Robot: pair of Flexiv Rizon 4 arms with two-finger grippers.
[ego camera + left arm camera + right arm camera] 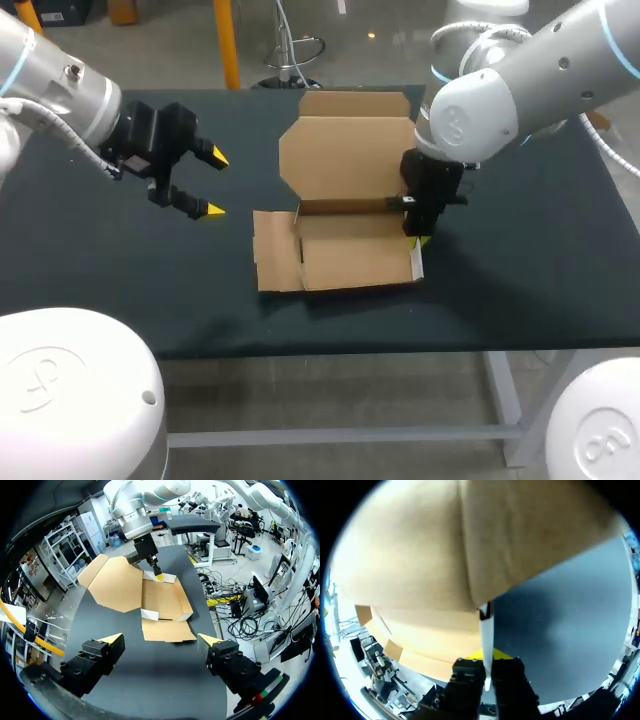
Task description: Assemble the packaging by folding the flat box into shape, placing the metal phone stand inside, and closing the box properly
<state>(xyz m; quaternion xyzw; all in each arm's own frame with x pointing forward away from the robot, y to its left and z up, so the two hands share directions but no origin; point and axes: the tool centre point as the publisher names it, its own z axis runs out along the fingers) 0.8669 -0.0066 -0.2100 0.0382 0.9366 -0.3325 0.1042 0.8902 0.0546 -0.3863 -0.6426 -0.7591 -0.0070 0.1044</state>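
Head view: the half-folded box [350, 250] is pinched at one end by the right gripper [420, 235], and the left gripper [210, 183] stands off from the other end.
From the right gripper's fingers the tray's long axis runs straight across towards the left gripper. The lid [345, 155] stands open and upright on the far side, so the mouth faces up. The right wrist view shows the side flap [486, 645] on edge between that gripper's fingers, which are closed thin onto it from both sides. The opposite end flap [275, 250] lies flat on the table [120, 290], pointing at the left gripper. That gripper hangs wide open, holds nothing, and is well apart from the flap. By my reckoning it is the nearer arm to raise that flap. I can see no phone stand anywhere.
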